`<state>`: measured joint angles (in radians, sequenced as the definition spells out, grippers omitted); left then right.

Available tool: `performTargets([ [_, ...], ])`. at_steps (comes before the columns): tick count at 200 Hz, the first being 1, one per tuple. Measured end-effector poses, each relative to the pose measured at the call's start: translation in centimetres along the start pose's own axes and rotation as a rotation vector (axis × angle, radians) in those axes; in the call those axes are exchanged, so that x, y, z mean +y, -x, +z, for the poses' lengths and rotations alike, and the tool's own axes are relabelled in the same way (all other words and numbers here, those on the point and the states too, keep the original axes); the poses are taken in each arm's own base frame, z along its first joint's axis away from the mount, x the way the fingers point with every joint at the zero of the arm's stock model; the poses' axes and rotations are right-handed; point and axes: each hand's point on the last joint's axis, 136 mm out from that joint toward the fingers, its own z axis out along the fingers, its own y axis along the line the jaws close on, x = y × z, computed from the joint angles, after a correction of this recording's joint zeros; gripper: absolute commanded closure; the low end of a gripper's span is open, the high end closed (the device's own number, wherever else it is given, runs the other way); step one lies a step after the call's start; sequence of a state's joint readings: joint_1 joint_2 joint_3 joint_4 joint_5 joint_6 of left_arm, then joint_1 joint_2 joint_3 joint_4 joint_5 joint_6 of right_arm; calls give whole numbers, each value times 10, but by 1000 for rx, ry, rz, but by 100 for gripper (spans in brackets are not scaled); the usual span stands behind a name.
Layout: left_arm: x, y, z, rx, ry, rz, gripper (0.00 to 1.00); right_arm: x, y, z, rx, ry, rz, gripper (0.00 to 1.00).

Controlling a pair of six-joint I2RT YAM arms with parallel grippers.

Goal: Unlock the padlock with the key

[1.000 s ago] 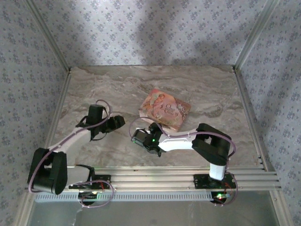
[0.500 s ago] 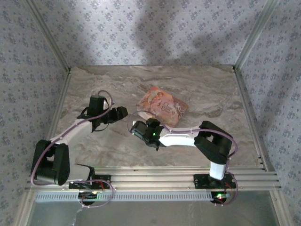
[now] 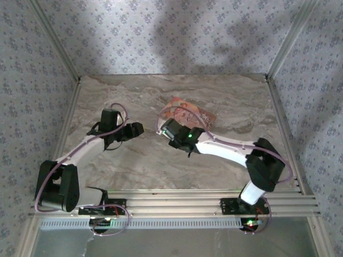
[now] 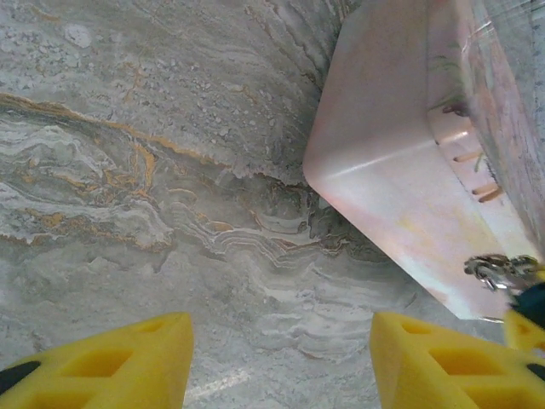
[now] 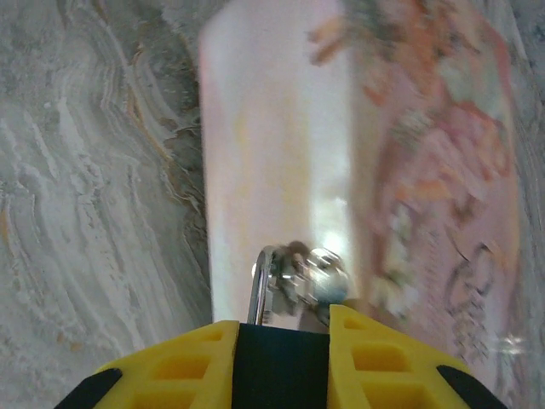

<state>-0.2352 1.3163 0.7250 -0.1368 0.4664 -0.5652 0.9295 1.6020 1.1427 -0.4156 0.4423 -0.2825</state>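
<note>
Padlock point(image 5: 281, 366) sits clamped between your right gripper's point(image 5: 281, 331) fingers, shackle point(image 5: 258, 285) poking out over the pink box point(image 5: 281, 153) and its blurred metal clasp. Your left gripper point(image 4: 281, 358) hangs nearby above the marble table point(image 4: 128, 170), jaws spread, holding nothing.

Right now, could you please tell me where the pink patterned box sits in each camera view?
Top external: pink box mid-table, just beyond the right tool.
Left wrist: box upper right, pale side wall facing the camera.
Right wrist: box centre to right, running up the frame.
Shared landmark: the metal clasp on the pale wall, in both wrist views.
</note>
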Motion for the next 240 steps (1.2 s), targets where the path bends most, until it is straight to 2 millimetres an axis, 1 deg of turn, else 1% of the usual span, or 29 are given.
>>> performTargets([
  [20,0,3,0,-14,1,5,43,-16,-3,-14,-21,27,79,100],
  [35,1,2,1,-19,0,8,43,-20,-8,-19,-25,61,118,100],
  [47,2,1,1,-19,0,8,43,-15,-13,-18,-15,106,128,100],
  [80,4,-2,0,-28,-6,14,43,11,-33,-17,39,250,128,100],
  [117,8,-7,3,-32,-9,17,43,18,-38,-16,53,316,146,100],
  [155,8,-7,5,-43,-24,26,43,27,-40,-3,64,294,108,100],
  [176,8,-5,7,-47,-27,35,43,41,-42,5,47,246,29,100],
  [199,12,-8,10,-34,-18,36,43,53,-35,9,8,195,-52,100],
  [220,14,-11,11,-27,-14,31,43,56,-28,11,-24,157,-93,100],
  [240,15,-12,12,-28,-14,31,43,58,-26,13,-43,130,-117,100],
])
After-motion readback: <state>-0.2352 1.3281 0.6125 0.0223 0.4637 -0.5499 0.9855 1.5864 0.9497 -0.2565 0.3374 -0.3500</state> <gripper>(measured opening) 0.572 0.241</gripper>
